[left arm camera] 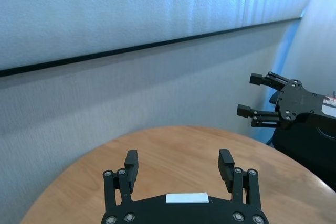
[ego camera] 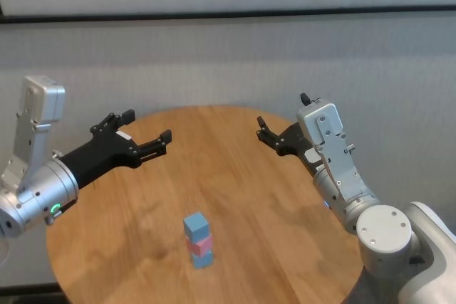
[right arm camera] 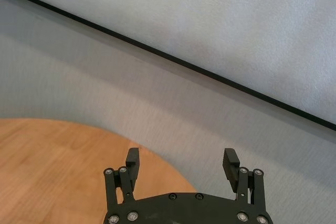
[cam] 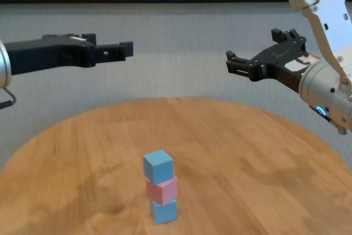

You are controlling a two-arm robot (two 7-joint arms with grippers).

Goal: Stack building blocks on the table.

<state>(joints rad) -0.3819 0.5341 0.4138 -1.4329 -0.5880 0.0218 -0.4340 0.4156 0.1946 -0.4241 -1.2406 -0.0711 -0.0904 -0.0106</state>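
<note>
The three building blocks stand stacked in one slightly twisted column near the table's (ego camera: 285, 233) front middle: a light blue cube (ego camera: 196, 225) on top, the pink cube (ego camera: 200, 245) under it, and a second light blue cube (ego camera: 203, 260) at the bottom. The chest view shows the same stack (cam: 161, 190). My left gripper (ego camera: 148, 126) is open and empty, raised above the table's far left, well away from the stack. My right gripper (ego camera: 283, 112) is open and empty, raised above the far right edge. Neither wrist view shows the blocks.
A grey wall with a black strip (ego camera: 228, 13) runs behind the round table. In the left wrist view the right gripper (left arm camera: 249, 94) shows farther off, beyond the tabletop (left arm camera: 173, 140).
</note>
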